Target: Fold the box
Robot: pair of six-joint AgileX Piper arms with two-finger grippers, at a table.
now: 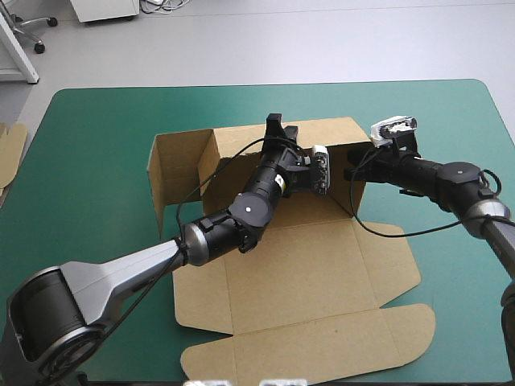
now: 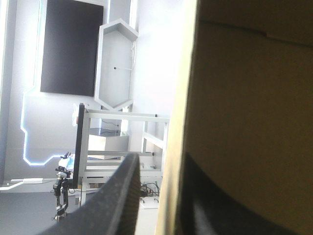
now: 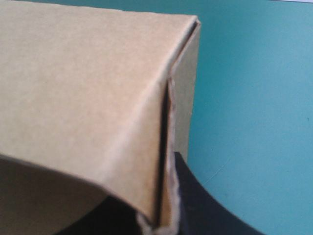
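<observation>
In the middle of the table (image 1: pixel 96 137) stands the box (image 1: pixel 306 273), half raised. The left gripper (image 1: pixel 278 129) is letting go of its far wall, the right gripper (image 1: pixel 352 170) pinches its right corner, probably to keep it upright.

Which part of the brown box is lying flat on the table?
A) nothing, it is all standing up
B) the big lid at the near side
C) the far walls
B: the lid lies flat on the cover, while the far walls stand upright.
</observation>
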